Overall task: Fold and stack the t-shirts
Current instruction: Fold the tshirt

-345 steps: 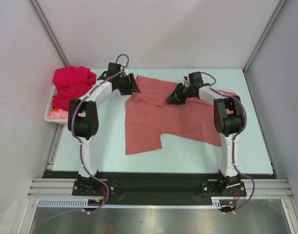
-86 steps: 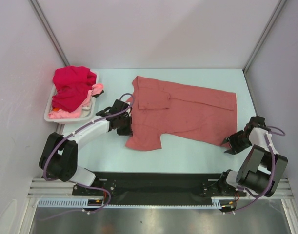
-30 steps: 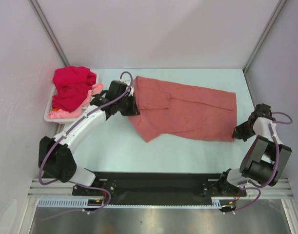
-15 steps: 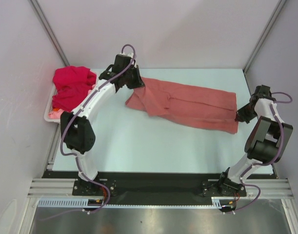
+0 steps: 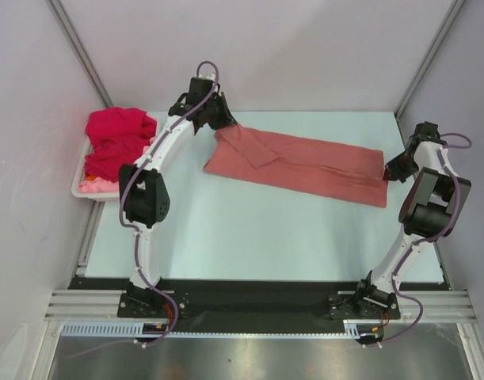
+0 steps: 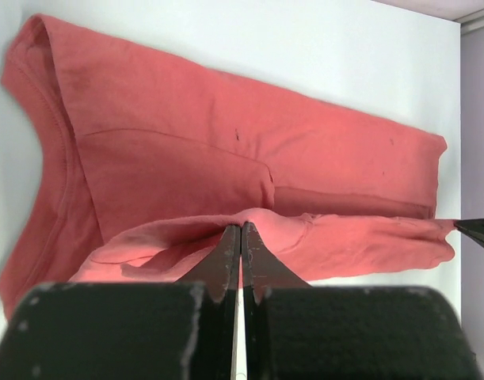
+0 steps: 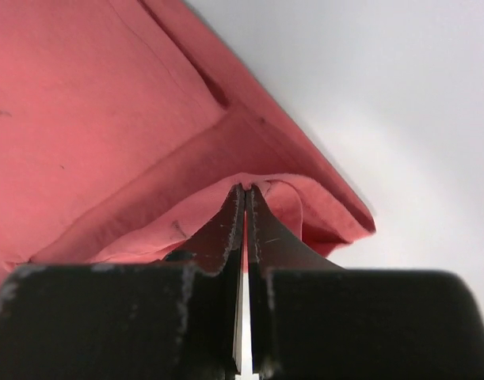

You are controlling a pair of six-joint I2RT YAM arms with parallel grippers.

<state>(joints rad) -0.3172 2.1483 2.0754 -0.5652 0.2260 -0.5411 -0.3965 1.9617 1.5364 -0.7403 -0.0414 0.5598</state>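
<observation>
Both jaws are pinched shut on cloth. My left gripper (image 6: 241, 229) clamps a raised fold of the salmon-red t-shirt (image 5: 305, 162) at its left end, and my right gripper (image 7: 244, 190) clamps a lifted edge at the shirt's right end. From the top camera I see the shirt lying as a long, narrow band across the far half of the table (image 5: 265, 229), slanting down toward the right, with a sleeve flap lying over it near the left end. Both arms are stretched out to the far part of the table, one at each end of the band. At the table's left edge the white basket (image 5: 77, 188) holds the crimson t-shirt (image 5: 115, 134) heaped on top, with the light pink t-shirt (image 5: 95, 186) showing beneath it at the near end.
</observation>
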